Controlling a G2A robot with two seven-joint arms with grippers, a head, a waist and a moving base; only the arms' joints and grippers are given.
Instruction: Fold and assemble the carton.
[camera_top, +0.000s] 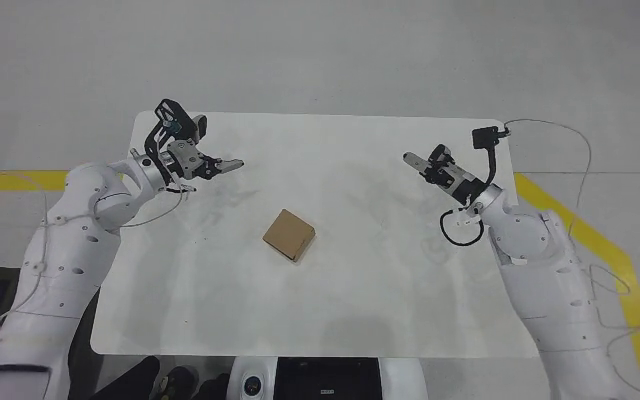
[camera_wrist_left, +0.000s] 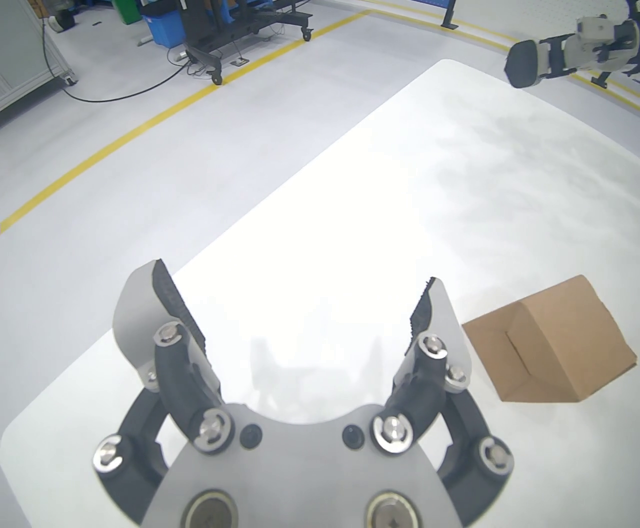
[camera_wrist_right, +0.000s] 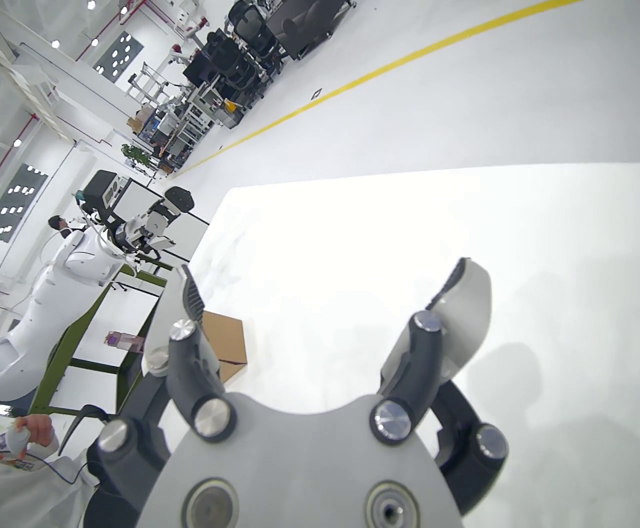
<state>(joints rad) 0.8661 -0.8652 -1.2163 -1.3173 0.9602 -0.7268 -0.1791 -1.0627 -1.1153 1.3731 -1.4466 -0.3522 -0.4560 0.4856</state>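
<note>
A small brown carton (camera_top: 289, 235) stands folded as a box with one side open near the middle of the white table (camera_top: 330, 320). It also appears in the left wrist view as the carton (camera_wrist_left: 550, 342), off to one side of my left gripper (camera_wrist_left: 297, 280), which is open and holds nothing. In the top view the left gripper (camera_top: 232, 165) hovers over the table's far left part, well apart from the carton. My right gripper (camera_top: 410, 159) is over the far right part, open and holding nothing (camera_wrist_right: 325, 280); the carton (camera_wrist_right: 227, 340) peeks from behind one of its fingers.
The table's far edge lies close behind both grippers. Bare tabletop surrounds the carton on all sides. Beyond the table are a grey floor with yellow lines (camera_top: 25, 180), carts and another white robot (camera_wrist_right: 75, 270).
</note>
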